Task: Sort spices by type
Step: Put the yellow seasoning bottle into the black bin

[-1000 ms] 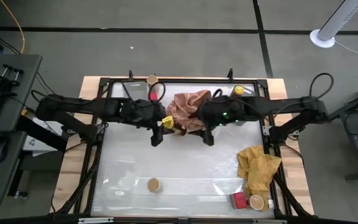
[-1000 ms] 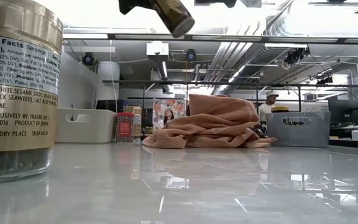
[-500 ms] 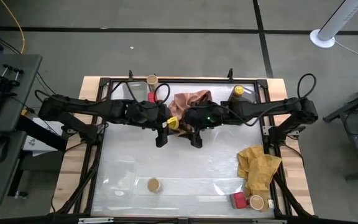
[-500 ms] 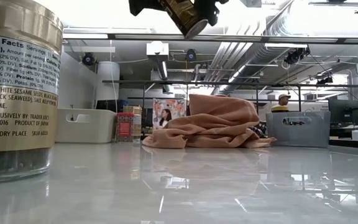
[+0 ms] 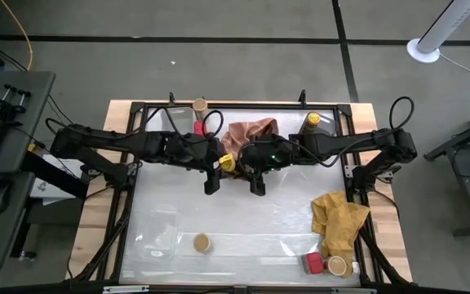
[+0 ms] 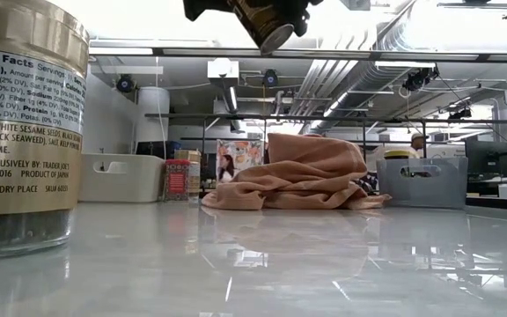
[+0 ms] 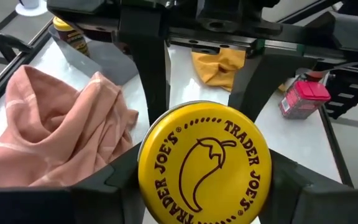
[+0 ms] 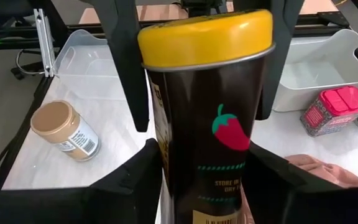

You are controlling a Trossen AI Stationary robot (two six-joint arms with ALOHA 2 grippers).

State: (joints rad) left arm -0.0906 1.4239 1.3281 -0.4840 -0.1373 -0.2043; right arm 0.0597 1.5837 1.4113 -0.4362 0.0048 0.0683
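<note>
A dark round jar with a yellow lid (image 5: 228, 162) hangs in the air over the table's middle, between both grippers. It is tilted, with its lid toward the left arm and its base (image 6: 271, 37) toward the right arm. My left gripper (image 5: 214, 169) is shut on its lid end. My right gripper (image 5: 254, 169) is shut on its body. A tan-lidded jar (image 5: 202, 242) stands near the near edge and looms large in the low view (image 6: 25, 132). Another tan-lidded jar (image 5: 200, 104) and a red box (image 5: 199, 126) are at the far edge. A third tan-lidded jar (image 5: 337, 265) and a second red box (image 5: 313, 262) sit at the near right corner. My left gripper pinches the jar at its yellow lid (image 7: 204, 165), one finger (image 7: 101, 183) on each side of the rim. It reaches in slanting downward from the table's left, and the lid faces its wrist. The jar is lifted clear. My right gripper pinches the jar's dark body (image 8: 204, 143) between its two fingers (image 8: 135, 180). It comes from the table's right, with the fingers lying along the jar. The jar is held high over the table and tilted, base lower.
A pink cloth (image 5: 251, 135) is bunched just beyond the grippers, and a yellow cloth (image 5: 339, 220) lies near the right edge. A whitish tray (image 8: 92, 56) sits far left. A grey tray (image 6: 422, 183) far right holds another yellow-lidded jar (image 5: 312, 119). The middle of the tabletop (image 5: 243, 220) is bare.
My right gripper has moved toward the table's left, from over the pink cloth to the jar, and its fingers now flank the jar's body. My left gripper has carried the jar a little toward the right. For the last half second both have stayed nearly still.
</note>
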